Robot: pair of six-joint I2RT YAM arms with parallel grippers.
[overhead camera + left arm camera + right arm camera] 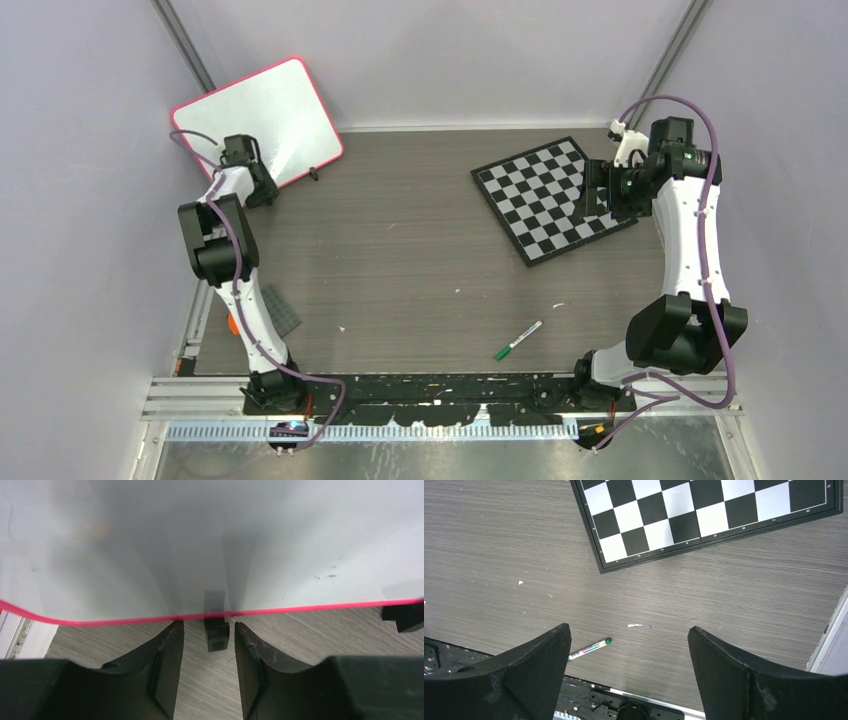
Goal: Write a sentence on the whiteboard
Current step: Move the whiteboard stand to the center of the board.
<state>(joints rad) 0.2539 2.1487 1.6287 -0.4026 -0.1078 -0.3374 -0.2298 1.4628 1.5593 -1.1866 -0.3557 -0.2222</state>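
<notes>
The whiteboard is at the far left corner of the tabletop. It seems to lean up against the wall, so its face points out toward the arms. I see no green words on it, so the sentence is not yet written.

The left claw is low down at the bottom red rim of the whiteboard. Its two fingers are partly open, and a small black clip sits in the gap between them. They do not seem to touch the clip. I think the claw is there to take the whiteboard by its edge and pull it to a better spot. It is hard to write on where it stands now.

The right claw is wide open and holds nothing. It hangs over the right part of the checkered board.

The green marker lies flat on the tabletop near the front, well apart from the whiteboard. No claw is near it. I think the free right claw is kept open so it can go and pick the marker up.
</notes>
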